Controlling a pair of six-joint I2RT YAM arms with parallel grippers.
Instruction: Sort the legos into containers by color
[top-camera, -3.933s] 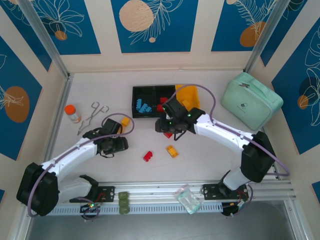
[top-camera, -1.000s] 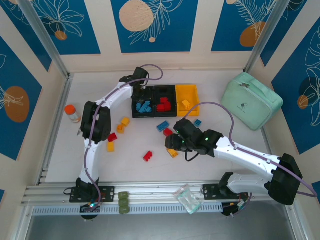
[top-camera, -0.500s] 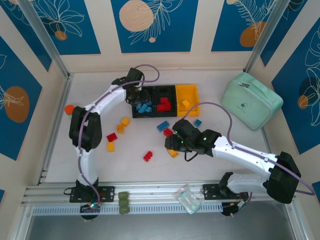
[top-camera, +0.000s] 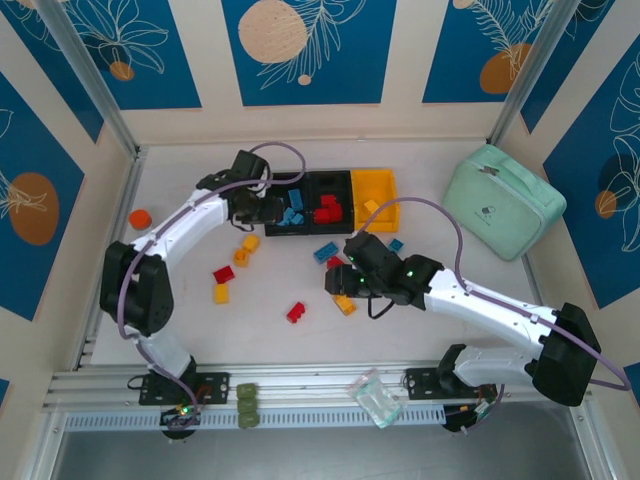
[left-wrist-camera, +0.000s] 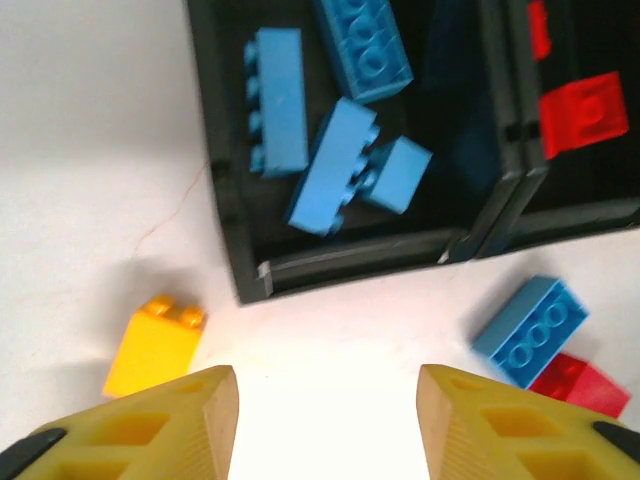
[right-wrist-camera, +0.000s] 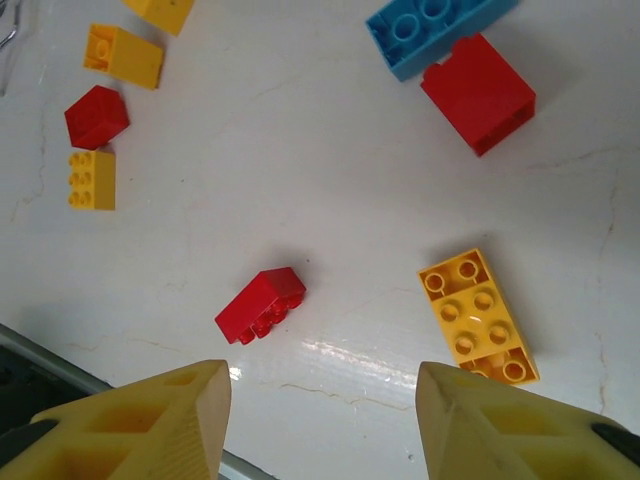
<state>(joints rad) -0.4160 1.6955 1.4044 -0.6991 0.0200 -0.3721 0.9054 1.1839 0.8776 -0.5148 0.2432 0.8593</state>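
Note:
The containers are three joined bins: a black bin (top-camera: 283, 183) holding blue legos (left-wrist-camera: 330, 165), a middle black bin (top-camera: 327, 184) holding red legos (left-wrist-camera: 585, 112), and a yellow bin (top-camera: 383, 187). My left gripper (top-camera: 262, 208) hovers open at the blue bin's front left corner, nothing between its fingers (left-wrist-camera: 190, 425). A yellow brick (left-wrist-camera: 155, 345) and a blue brick (left-wrist-camera: 530, 330) lie just in front of the bins. My right gripper (top-camera: 340, 280) is open above the table, with a red brick (right-wrist-camera: 262, 305) and a yellow brick (right-wrist-camera: 478, 317) below it.
Loose bricks are scattered on the table: yellow (top-camera: 221, 293), red (top-camera: 223, 274), blue (top-camera: 396, 245). A mint green pouch (top-camera: 503, 200) lies at the right, an orange-capped bottle (top-camera: 140, 217) at the left. An olive block (top-camera: 246, 405) and a plastic bag (top-camera: 375, 398) sit on the near rail.
My left gripper has risen and moved from the table's front left to the blue bin's front left corner, and its jaws are a little less open than before. My right gripper has opened a little and moved a short way sideways.

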